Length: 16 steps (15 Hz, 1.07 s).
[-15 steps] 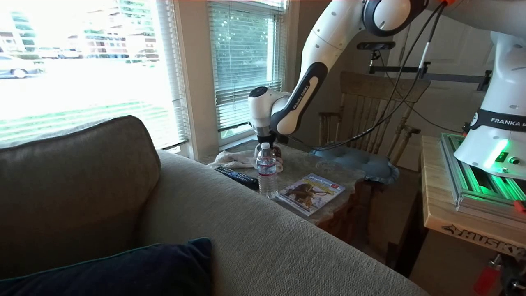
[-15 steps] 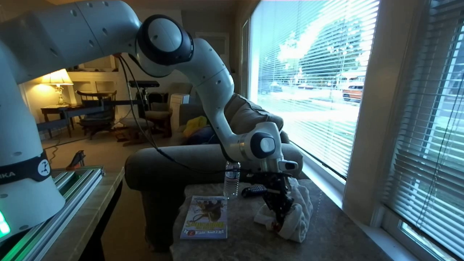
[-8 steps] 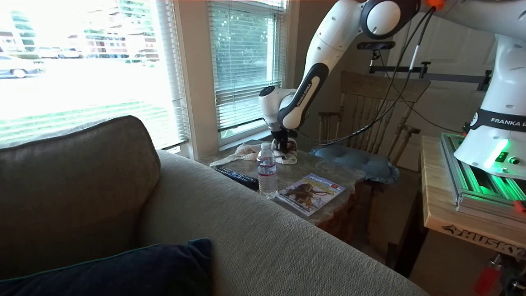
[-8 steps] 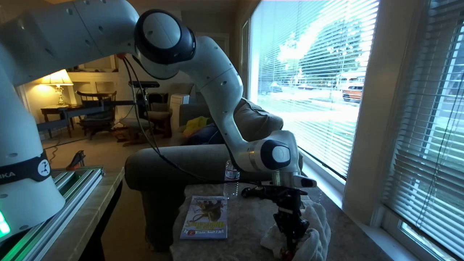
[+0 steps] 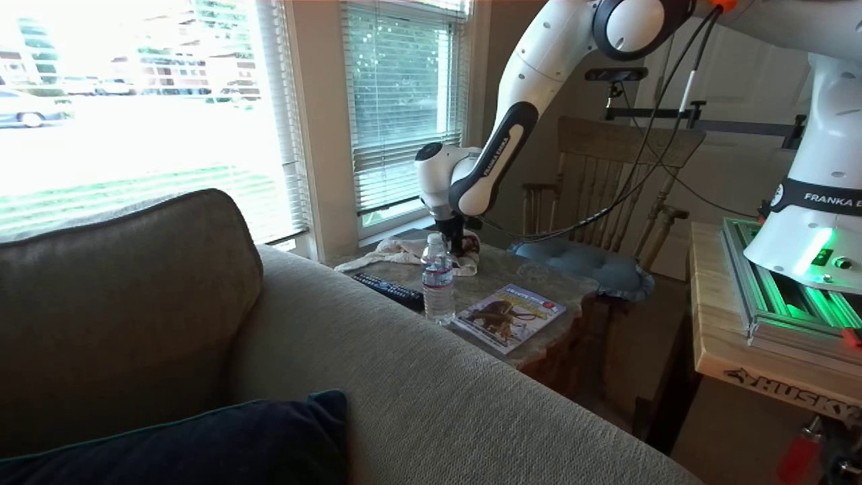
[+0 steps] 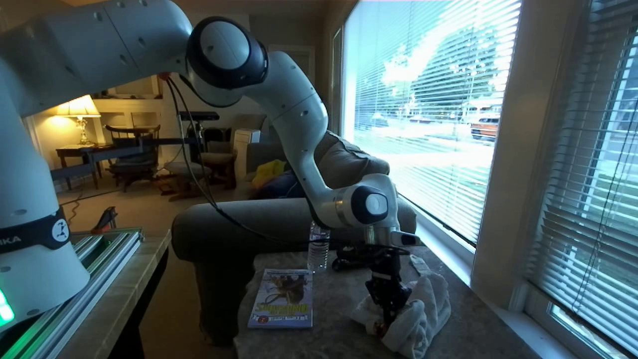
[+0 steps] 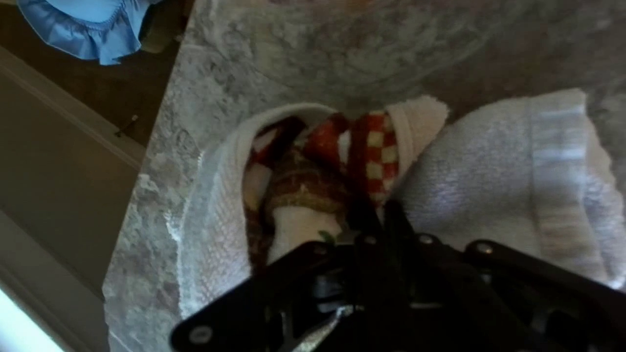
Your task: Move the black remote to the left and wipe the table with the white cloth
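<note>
pincer [image 7: 380, 210] pinched closed on a bunched fold of white cloth [image 7: 484, 181], which spreads to both sides of it on the table [image 7: 342, 54]. probably light, limp; best gripped mid-bunch. black remote [image 5: 389, 289] apart from pincer.

Gripper [image 7: 379, 214]: black, silver screws [image 7: 484, 248]
Arm [image 5: 537, 71]: white, rounded
Cables [image 6: 224, 216]: black, above gripper
Lettering [image 5: 496, 157]: FRANKA EMIKA, above gripper

Noted on desk [image 7: 342, 58]: cloth [image 7: 479, 181] flanking tool [image 7: 379, 211]; in an exterior view, remote [image 5: 388, 290] front-left, bottle [image 5: 438, 286] before, booklet [image 5: 508, 318] front-right.
</note>
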Tool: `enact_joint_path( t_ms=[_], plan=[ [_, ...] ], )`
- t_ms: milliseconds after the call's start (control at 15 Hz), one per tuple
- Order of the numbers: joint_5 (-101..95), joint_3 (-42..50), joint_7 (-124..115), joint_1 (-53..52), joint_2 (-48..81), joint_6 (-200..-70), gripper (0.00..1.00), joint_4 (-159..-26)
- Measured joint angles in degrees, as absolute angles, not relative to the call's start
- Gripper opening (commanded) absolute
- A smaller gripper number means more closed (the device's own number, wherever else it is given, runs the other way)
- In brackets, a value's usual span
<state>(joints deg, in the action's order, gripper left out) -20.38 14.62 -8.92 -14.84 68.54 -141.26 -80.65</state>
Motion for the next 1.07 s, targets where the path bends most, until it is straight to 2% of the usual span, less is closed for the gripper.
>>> enact_joint_path(
  t_ms=[400, 1067],
  plan=[
    [-20.5, 14.2, -9.0, -17.4, 68.4, -141.2, 0.02, -80.7],
    [-20.0, 13.9, -9.5, -9.8, 68.4, -139.2, 0.02, -80.3]
  ],
)
